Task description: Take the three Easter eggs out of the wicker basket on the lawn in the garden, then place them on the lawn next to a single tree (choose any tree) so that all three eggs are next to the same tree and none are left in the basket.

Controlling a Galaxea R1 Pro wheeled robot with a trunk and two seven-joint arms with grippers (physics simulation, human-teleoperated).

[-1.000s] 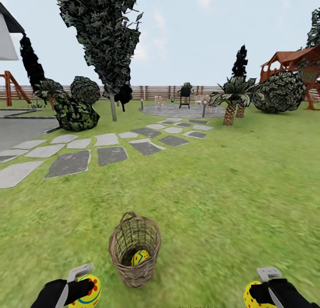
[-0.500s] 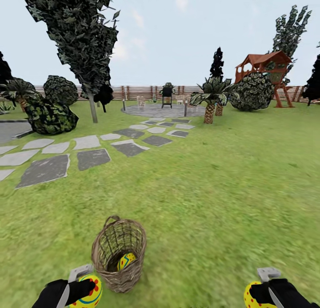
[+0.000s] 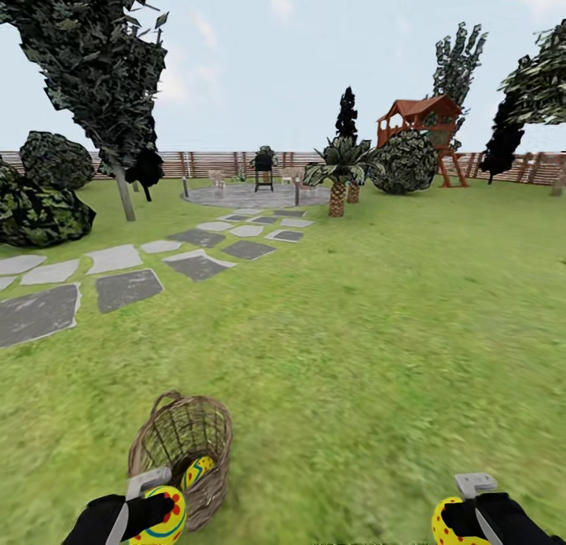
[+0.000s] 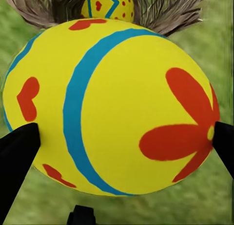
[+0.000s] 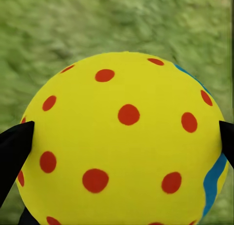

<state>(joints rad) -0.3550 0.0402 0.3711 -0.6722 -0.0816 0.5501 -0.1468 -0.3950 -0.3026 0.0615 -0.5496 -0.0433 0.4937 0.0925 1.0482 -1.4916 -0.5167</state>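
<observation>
On the lawn (image 3: pixel 377 356) stands the light brown wicker basket (image 3: pixel 177 439), just ahead of my left hand. One yellow egg (image 3: pixel 196 472) with blue zigzags lies inside it; it also shows beyond the held egg (image 4: pixel 107 5). My left gripper (image 3: pixel 157 513) is shut on a yellow egg (image 4: pixel 117 108) with a blue band and red flowers. At the lower right, my right gripper (image 3: pixel 454 523) is shut on a yellow egg (image 5: pixel 122 137) with red dots, above grass. The thick, bare grey-brown trunk is out of view.
Grey stepping stones (image 3: pixel 118 289) run from the left to a round paved patio (image 3: pixel 251 193). A slim-trunked dark tree (image 3: pixel 122 191) and bushes (image 3: pixel 35 207) stand left. Short palms (image 3: pixel 338 187), a bush and the red-roofed playhouse (image 3: pixel 417 116) sit before the slat fence (image 3: pixel 204 163).
The head view has swung to the right, so the basket and path sit further left in the picture. Both grippers still hold their eggs in the same place.
</observation>
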